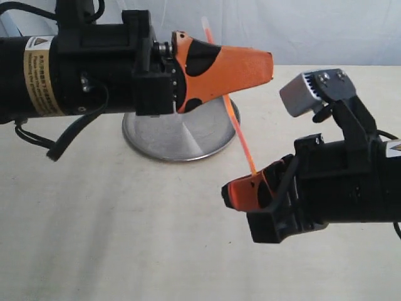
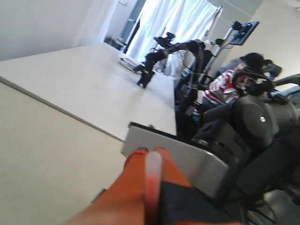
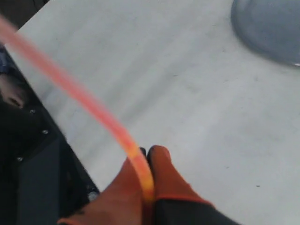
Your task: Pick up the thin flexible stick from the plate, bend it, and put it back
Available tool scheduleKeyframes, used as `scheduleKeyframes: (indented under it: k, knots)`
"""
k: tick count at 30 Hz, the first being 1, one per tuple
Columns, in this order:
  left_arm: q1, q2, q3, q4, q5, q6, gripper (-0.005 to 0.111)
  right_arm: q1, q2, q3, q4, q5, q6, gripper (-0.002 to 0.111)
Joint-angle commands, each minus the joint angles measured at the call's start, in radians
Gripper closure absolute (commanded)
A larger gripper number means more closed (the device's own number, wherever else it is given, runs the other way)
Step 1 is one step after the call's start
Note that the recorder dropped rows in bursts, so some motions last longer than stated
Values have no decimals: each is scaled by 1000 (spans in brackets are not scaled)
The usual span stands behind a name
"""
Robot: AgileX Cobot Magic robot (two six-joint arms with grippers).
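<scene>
Left gripper point(image 1: 268, 66) and right gripper point(image 1: 241, 188), the latter at five o'clock of the plate point(image 1: 169, 143), each pinched the thin flexible stick point(image 1: 241, 135), suspended between them above the table, apparently bowed for bending.

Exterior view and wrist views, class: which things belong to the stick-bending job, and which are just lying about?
Belong to the job: thin flexible stick, plate, left gripper, right gripper (both shut on the stick).
Just lying about: distant black arm, monitor, white curtains, person in striped top.
</scene>
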Motion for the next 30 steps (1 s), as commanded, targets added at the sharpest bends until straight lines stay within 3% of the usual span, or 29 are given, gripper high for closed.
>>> scheduleKeyframes:
  k: [1,6,11,15,19,25,30]
  knots:
    - [-8,-16,-2,9,180,57,107,-8,-17,5,295,83,-275,109]
    - [-8,-10,-2,228,258,-9,107,-8,-98,5,473,28,-426,109]
    - [-8,-10,-2,343,145,-165,107,-8,-174,5,415,-186,-412,109]
    - [-8,-10,-2,197,-51,-178,107,-10,-165,5,293,-208,-313,109]
    - [-8,-27,-7,-37,-115,-95,107,-10,-108,5,134,-128,-146,109]
    - [-8,-35,-44,-142,-70,78,107,-8,-43,5,145,31,-130,109]
    - [-8,-35,-47,-94,82,128,107,-8,-53,5,272,112,-259,109]
